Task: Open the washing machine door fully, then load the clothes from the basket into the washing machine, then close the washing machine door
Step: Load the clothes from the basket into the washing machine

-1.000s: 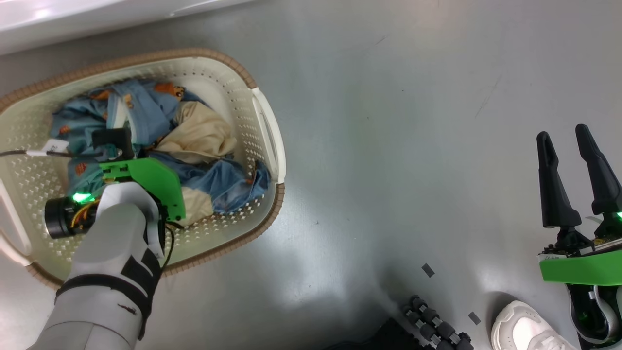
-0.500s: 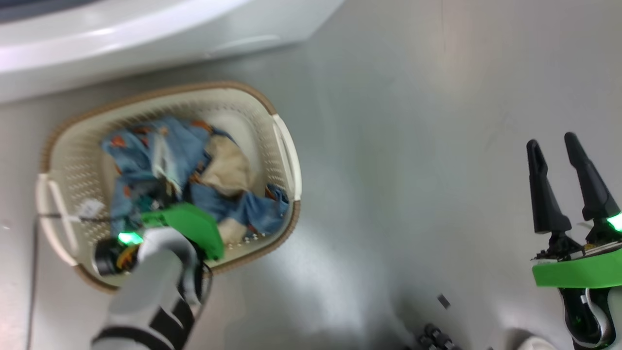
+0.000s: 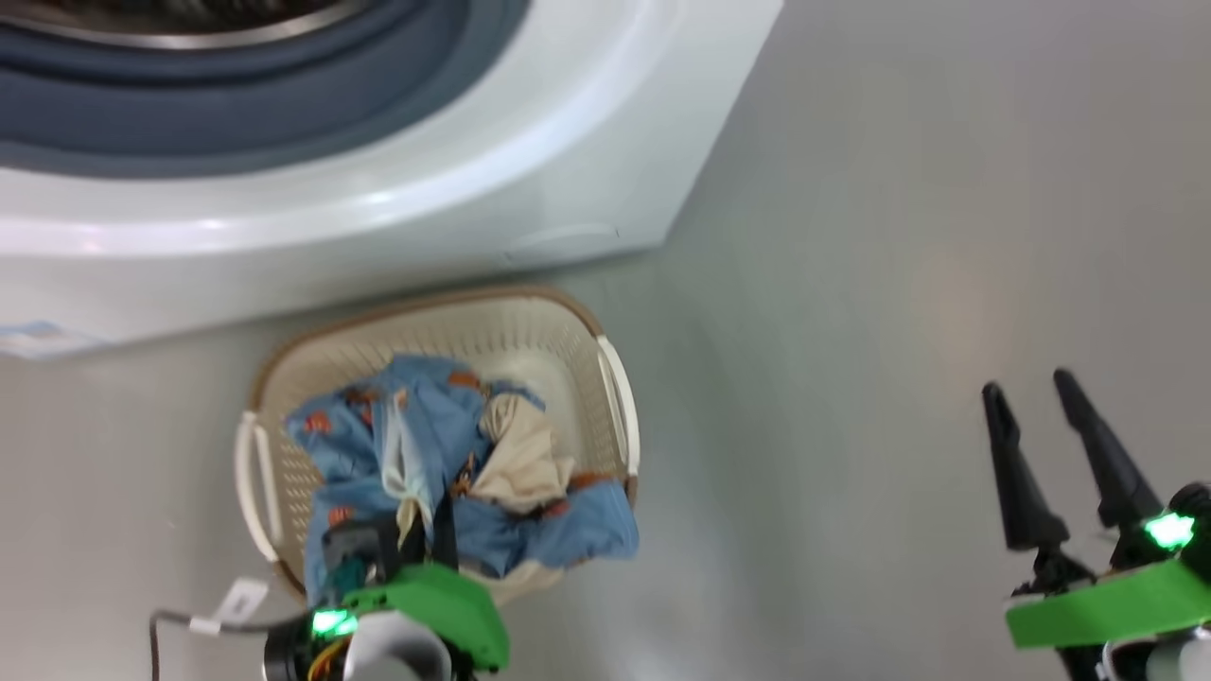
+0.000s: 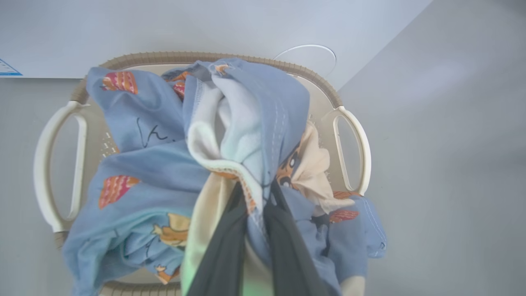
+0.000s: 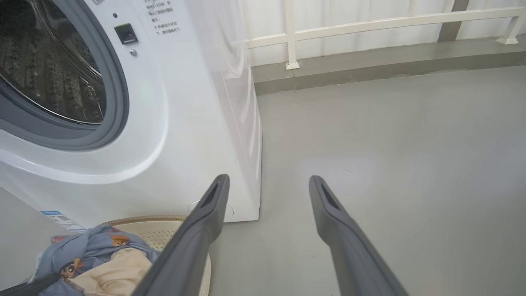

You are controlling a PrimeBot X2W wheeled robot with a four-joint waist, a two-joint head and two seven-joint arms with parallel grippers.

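The clothes [image 3: 378, 445], light-blue fabric with orange prints plus cream cloth, lie in the cream basket [image 3: 568, 307] on the floor before the white washing machine [image 3: 473, 170]. My left gripper [image 3: 430, 530] is shut on a fold of blue and cream fabric. In the left wrist view its gripper [image 4: 254, 193] pinches the clothes [image 4: 156, 172], which bunch up toward it over the basket [image 4: 357, 139]. My right gripper [image 3: 1026, 383] stands open over bare floor to the right, seen also as an open gripper [image 5: 268, 179] in the right wrist view. The drum opening [image 5: 45, 70] is uncovered; the washing machine door is out of view.
Grey floor stretches right of the washer. A white railing [image 5: 370, 20] on a raised kerb runs along the back. A blue energy label [image 3: 28, 336] and a round service flap [image 4: 306, 57] mark the washer's lower front. A tagged cable [image 3: 236, 601] trails by my left wrist.
The head camera has tilted up, bringing the washer's front into view and dropping the basket lower in the picture. My left gripper stays shut on the clothes; the right stays open.
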